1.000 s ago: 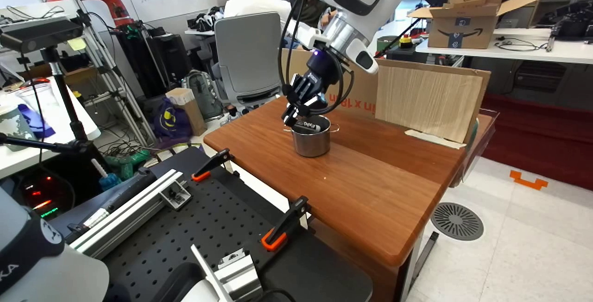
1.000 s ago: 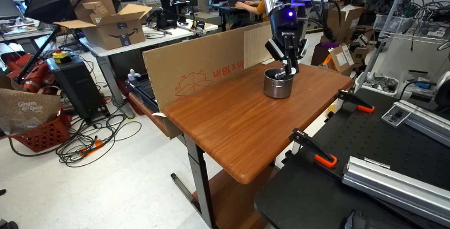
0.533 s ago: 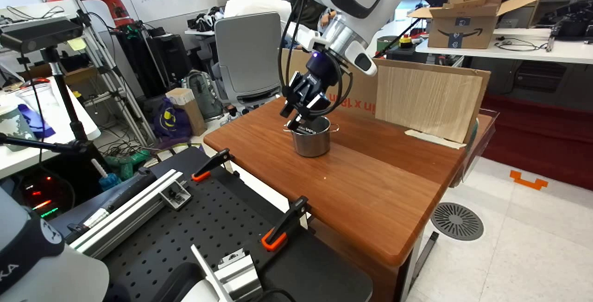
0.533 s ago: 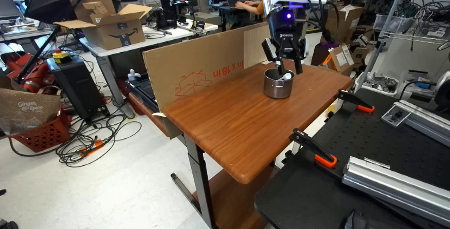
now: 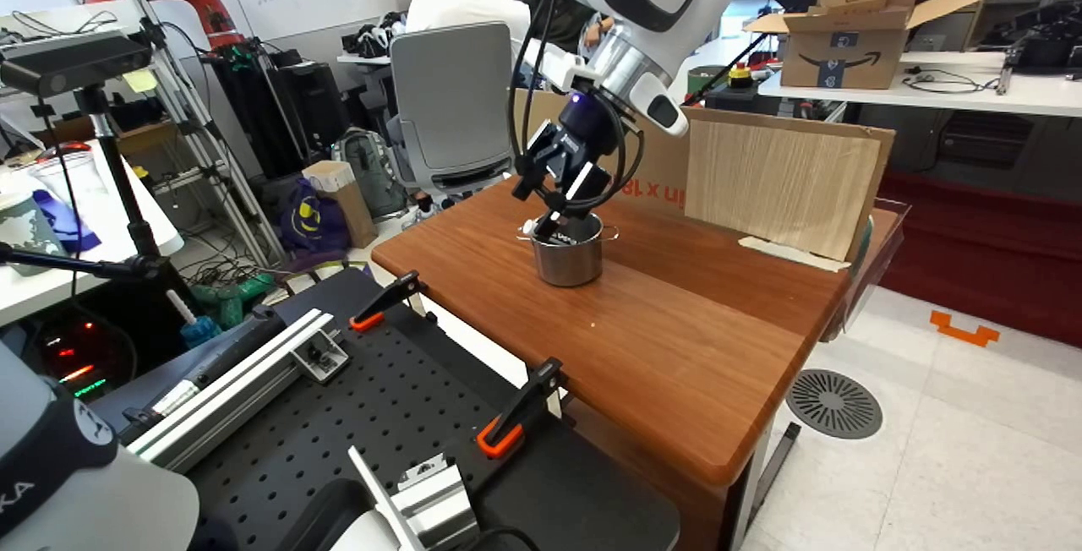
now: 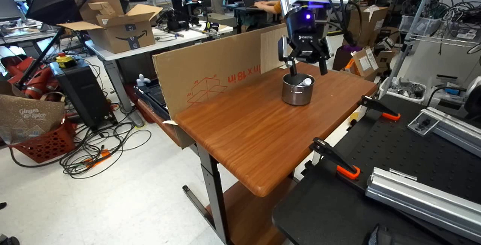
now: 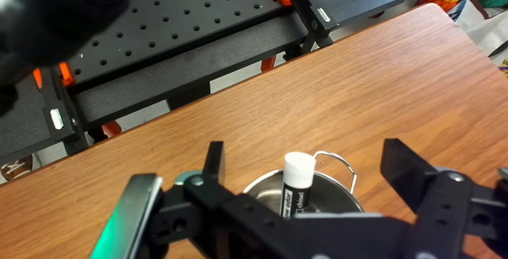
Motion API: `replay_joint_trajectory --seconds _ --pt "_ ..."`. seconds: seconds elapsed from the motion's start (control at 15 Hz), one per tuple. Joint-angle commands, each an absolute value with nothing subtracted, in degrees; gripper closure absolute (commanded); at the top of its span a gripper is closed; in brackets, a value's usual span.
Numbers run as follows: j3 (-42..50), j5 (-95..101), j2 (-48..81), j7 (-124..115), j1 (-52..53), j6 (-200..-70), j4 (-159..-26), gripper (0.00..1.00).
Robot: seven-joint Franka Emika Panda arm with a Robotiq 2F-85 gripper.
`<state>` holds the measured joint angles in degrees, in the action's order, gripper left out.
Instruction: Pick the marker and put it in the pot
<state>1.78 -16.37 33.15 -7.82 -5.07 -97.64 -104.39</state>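
Observation:
The shiny metal pot (image 5: 569,268) stands on the wooden table in both exterior views. In the wrist view its inner wall (image 7: 333,197) and one wire handle show. Inside the pot leans the marker (image 7: 297,187), tilted, its white end standing above the rim. That white end of the marker (image 6: 307,82) also shows at the pot's rim in an exterior view. Just above the pot, my gripper (image 6: 308,69) is spread wide open. The gripper's (image 7: 304,153) fingers stand on either side of the marker, apart from it. The marker's lower part is hidden behind the gripper's body.
A cardboard sheet (image 6: 218,68) stands upright along the table's (image 6: 244,136) far edge. Two black clamps with orange pads (image 5: 499,441) grip the near edge beside a black perforated board (image 5: 406,399). An aluminium rail (image 5: 237,386) lies on that board.
The jaws have gone from shut on the marker to wide open. The marker has come free and settled leaning in the pot. The arm itself has hardly moved.

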Motion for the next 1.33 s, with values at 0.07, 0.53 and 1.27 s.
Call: replay_joint_trajectory --seconds 0.07,0.53,1.27 --pt "1.77 -17.08 31.5 -7.01 -5.11 -95.88 -104.42 0.0" --pt "1.21 -17.01 21.97 -4.6 -4.41 -99.16 -110.78 0.0" --pt "1.52 -16.4 19.91 -4.98 -3.72 -99.78 -111.79 0.0"
